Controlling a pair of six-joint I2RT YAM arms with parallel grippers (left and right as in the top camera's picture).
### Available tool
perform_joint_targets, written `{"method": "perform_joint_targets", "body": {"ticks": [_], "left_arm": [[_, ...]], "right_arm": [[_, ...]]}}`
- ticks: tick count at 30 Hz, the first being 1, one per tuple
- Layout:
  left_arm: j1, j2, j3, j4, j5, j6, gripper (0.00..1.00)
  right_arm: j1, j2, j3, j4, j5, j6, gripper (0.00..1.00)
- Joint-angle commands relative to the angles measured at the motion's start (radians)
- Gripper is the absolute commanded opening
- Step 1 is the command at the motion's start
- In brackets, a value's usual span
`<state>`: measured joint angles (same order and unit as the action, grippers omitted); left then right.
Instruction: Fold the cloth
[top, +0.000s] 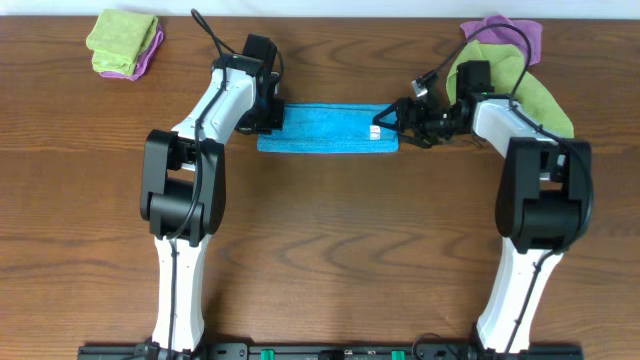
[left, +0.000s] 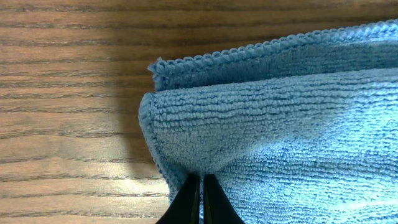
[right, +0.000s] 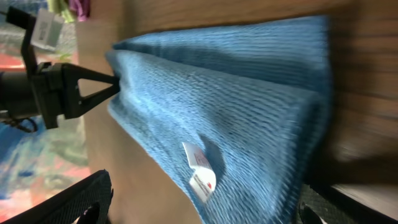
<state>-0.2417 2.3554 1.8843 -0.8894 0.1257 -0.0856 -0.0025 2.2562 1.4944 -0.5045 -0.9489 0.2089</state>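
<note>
1. I log the cloth (left: 280, 124) as looped microfibre, matt, with a stitched edge.
2. Its tag (right: 200, 171) is smooth and white; fabric or paper, I can't tell.
3. The table (left: 68, 93) reads as wood grain with a low sheen.
4. On the left gripper (left: 200, 179), the fingers (left: 185, 206) look like matt black plastic.

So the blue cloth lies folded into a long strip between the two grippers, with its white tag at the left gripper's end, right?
Not quite: the cloth does lie folded into a long strip between the left gripper and the right gripper, but its white tag is at the right gripper's end. The overhead view shows it.
</note>
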Motion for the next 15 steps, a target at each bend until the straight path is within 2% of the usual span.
{"method": "perform_joint_targets", "body": {"ticks": [1, 3, 5, 9, 11, 14, 15], "left_arm": [[-0.021, 0.06, -0.057, -0.018, 0.033, -0.016, 0.06], [-0.021, 0.06, -0.057, -0.018, 0.033, -0.015, 0.06], [-0.021, 0.06, -0.057, -0.018, 0.032, -0.015, 0.06], [-0.021, 0.06, -0.057, -0.018, 0.032, -0.015, 0.06], [-0.021, 0.06, -0.057, -0.018, 0.033, -0.015, 0.06], [-0.022, 0.06, -0.057, -0.019, 0.049, -0.016, 0.06], [-0.022, 0.06, -0.057, -0.019, 0.061, -0.016, 0.06]], "right_arm": [[0.031, 0.112, -0.032, -0.019, 0.119, 0.035, 0.91], [0.032, 0.119, -0.032, -0.015, 0.134, 0.049, 0.89], [0.032, 0.121, -0.032, -0.005, 0.15, 0.054, 0.82], [0.029, 0.121, -0.031, 0.011, 0.198, 0.097, 0.62], [0.027, 0.121, -0.029, 0.035, 0.201, 0.133, 0.42], [0.027, 0.121, -0.016, 0.047, 0.201, 0.167, 0.05], [0.027, 0.121, -0.008, 0.045, 0.201, 0.176, 0.01]]}}
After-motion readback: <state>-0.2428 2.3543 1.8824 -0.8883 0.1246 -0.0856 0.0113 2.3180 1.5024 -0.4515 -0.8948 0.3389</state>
